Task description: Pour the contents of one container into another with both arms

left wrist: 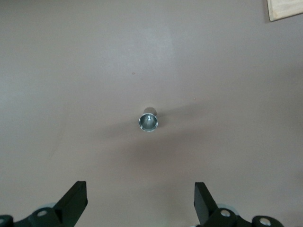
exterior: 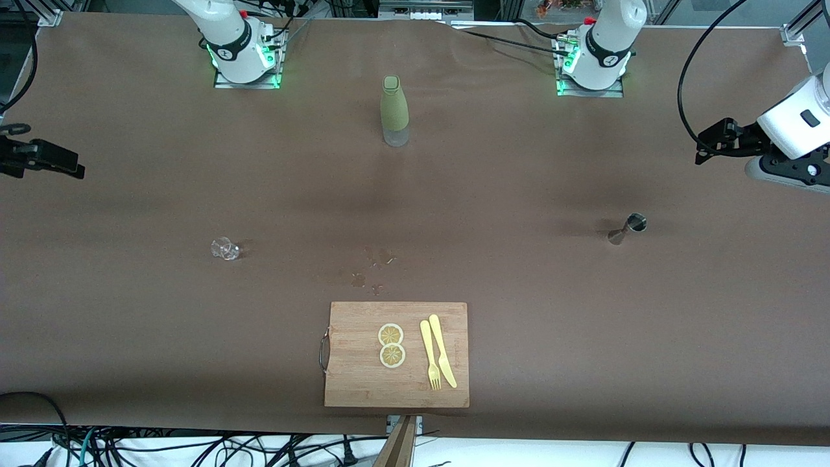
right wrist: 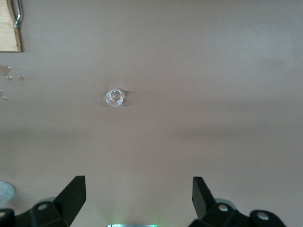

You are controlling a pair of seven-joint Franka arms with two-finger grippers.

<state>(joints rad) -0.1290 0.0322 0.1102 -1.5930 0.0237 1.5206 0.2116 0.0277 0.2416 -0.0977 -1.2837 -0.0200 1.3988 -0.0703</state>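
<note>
A small metal jigger (exterior: 628, 229) stands upright on the brown table toward the left arm's end. In the left wrist view the jigger (left wrist: 148, 121) shows from above, well clear of my left gripper (left wrist: 140, 201), which is open and empty. A small clear glass (exterior: 225, 249) sits toward the right arm's end. The right wrist view has the glass (right wrist: 114, 97) ahead of my right gripper (right wrist: 138, 196), also open and empty. In the front view the left gripper (exterior: 710, 144) and right gripper (exterior: 45, 155) hang over the table's two ends.
A green bottle (exterior: 394, 111) stands between the two arm bases. A wooden cutting board (exterior: 353, 376) near the front edge carries two lemon slices (exterior: 391, 344), a yellow fork (exterior: 429, 353) and a knife (exterior: 442, 350). Water drops (exterior: 373, 269) lie just above the board.
</note>
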